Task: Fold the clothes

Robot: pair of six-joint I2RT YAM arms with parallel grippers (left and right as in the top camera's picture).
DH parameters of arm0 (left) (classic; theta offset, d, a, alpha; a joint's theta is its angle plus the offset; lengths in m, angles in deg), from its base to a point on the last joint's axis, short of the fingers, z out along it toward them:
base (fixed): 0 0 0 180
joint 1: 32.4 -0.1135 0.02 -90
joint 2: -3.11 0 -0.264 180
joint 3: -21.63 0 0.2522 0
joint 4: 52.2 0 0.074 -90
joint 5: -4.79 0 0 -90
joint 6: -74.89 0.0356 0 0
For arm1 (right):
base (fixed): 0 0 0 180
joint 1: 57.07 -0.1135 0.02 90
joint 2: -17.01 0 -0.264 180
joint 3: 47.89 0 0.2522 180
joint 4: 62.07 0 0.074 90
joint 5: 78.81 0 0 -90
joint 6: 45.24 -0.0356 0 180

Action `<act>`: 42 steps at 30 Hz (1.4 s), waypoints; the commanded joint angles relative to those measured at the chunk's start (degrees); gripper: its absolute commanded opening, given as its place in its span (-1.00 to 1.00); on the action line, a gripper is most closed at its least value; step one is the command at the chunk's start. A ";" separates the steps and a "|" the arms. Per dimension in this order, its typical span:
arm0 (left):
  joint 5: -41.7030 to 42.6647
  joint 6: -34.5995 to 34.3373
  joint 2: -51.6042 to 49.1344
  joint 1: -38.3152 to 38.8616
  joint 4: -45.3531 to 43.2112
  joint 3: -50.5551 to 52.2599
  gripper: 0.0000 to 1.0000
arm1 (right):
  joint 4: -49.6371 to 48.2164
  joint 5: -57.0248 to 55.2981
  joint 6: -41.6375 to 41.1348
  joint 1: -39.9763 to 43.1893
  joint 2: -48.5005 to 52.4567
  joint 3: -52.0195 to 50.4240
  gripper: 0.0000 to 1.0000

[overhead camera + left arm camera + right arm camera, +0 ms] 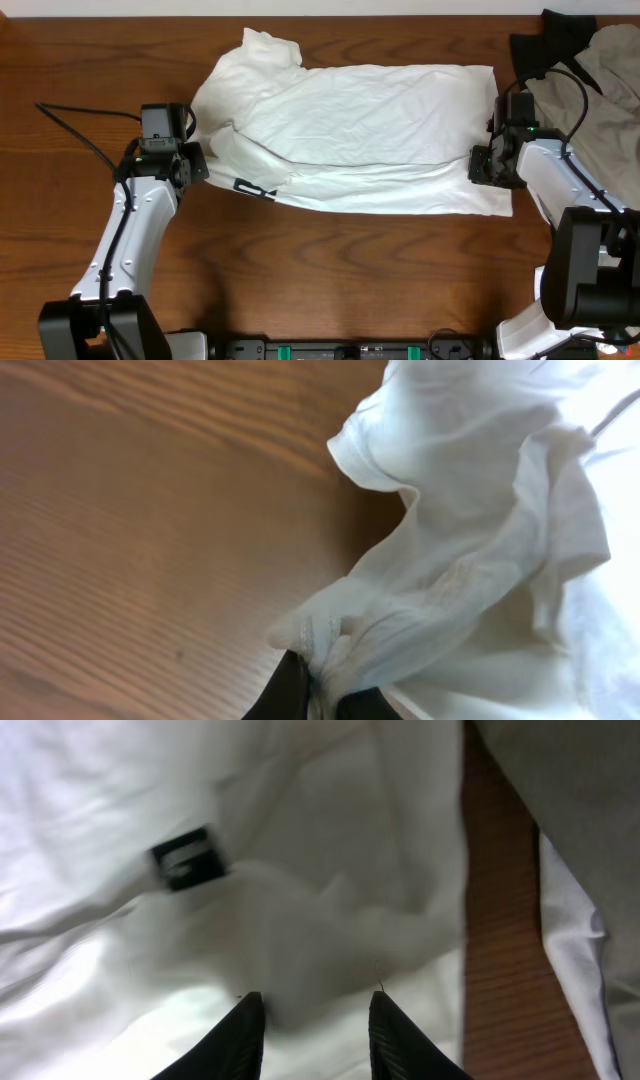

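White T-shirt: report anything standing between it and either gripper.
Nothing visible does. The left gripper is shut on a bunch of the white T-shirt near its sleeve. The right gripper is over the cloth at the opposite edge with its jaws apart. The beige-grey garment lies off to the side, not between.

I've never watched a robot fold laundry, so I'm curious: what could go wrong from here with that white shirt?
1. The left gripper pinches just a small bunch of the shirt; it might slip out when pulled.
2. The right gripper has its fingers apart over the cloth, not gripping it; lifting one side alone would likely skew the fold.
3. The beige garment lies close by the right arm and could get snagged.
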 commanded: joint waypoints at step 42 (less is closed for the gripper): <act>16.41 2.16 -5.01 -0.09 0.57 4.92 -0.83 | -0.02 0.20 -0.13 0.72 0.52 -0.24 -0.34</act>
